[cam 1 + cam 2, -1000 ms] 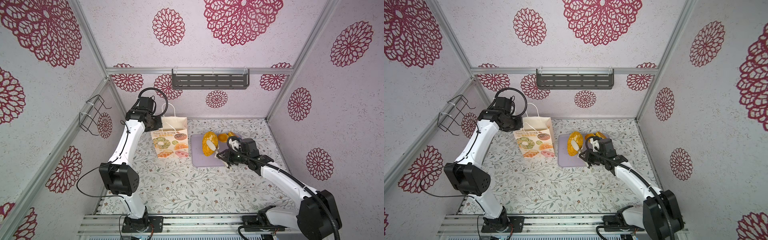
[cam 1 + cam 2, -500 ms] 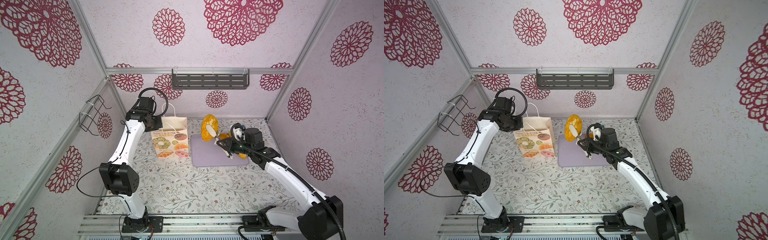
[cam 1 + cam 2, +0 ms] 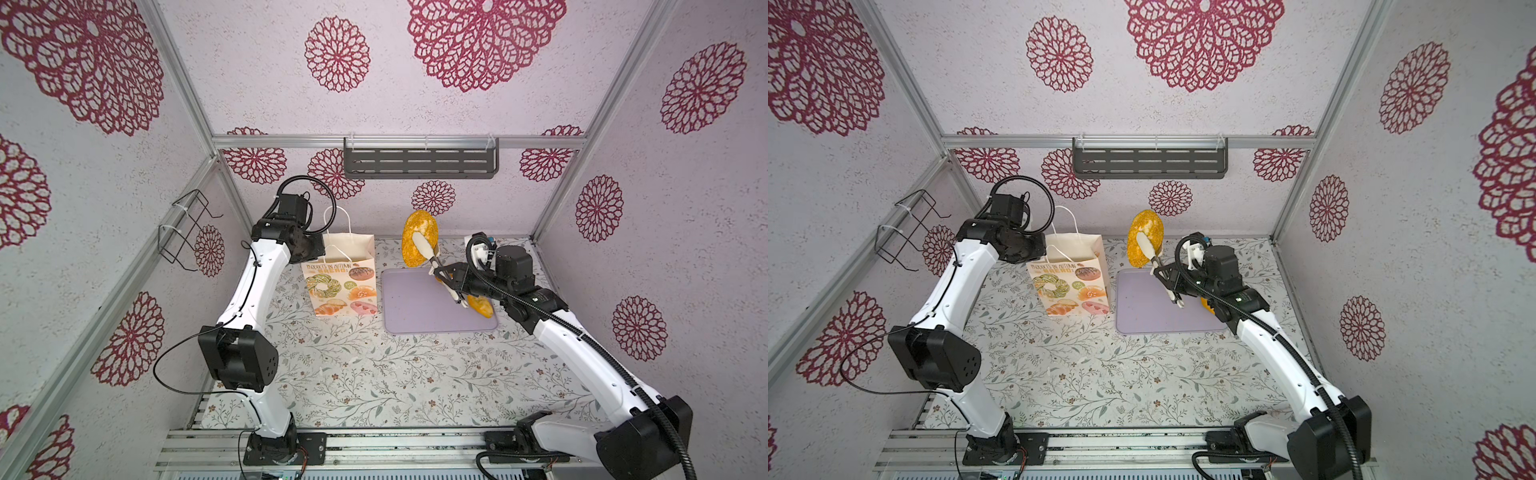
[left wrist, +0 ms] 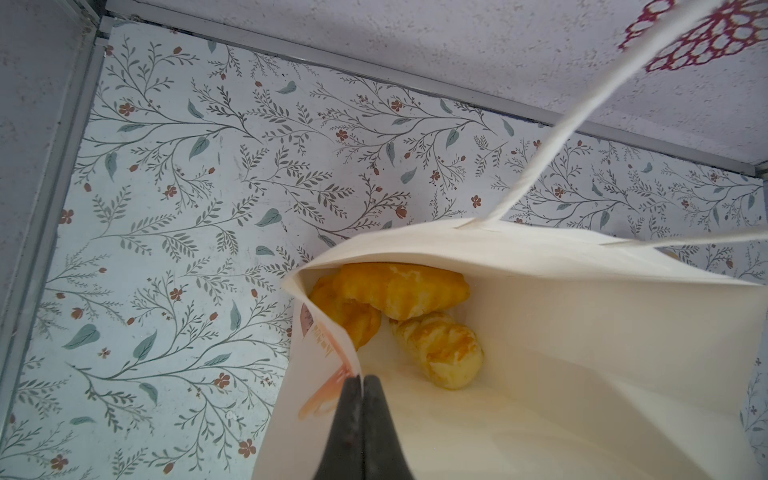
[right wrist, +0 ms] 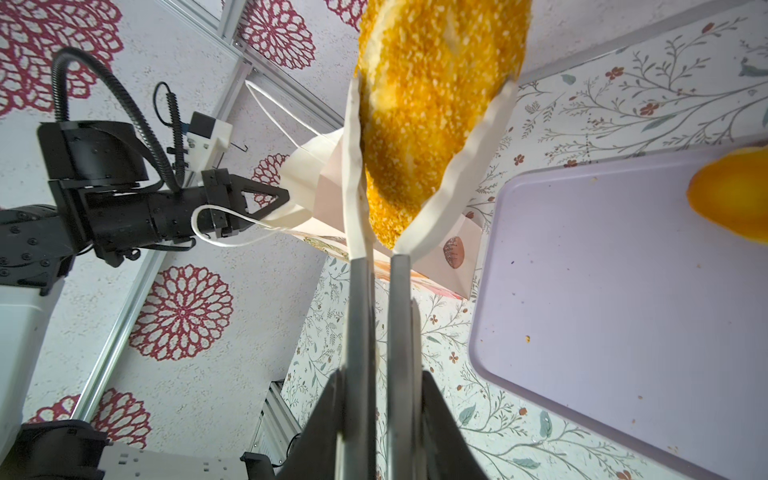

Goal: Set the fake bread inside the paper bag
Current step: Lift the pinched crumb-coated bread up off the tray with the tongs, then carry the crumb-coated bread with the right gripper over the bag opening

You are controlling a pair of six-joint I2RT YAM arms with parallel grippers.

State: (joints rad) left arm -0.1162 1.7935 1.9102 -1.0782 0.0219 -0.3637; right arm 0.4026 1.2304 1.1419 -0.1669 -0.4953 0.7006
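One oval loaf (image 3: 415,226) pinched on end in right claw (image 5: 432,104), above lilac tray (image 3: 415,307). Paper bag (image 3: 340,282) upright on surface just beyond claw; its rim nipped by left claw (image 4: 361,380). Three buns (image 4: 399,291) inside, past claw tips.

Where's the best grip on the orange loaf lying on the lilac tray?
Probably mid-length on the orange loaf, across its short width, coming straight down. It lies flat, long and oval, near the right edge of the lilac tray, with bare tray beside it. Part is hidden under the right arm.
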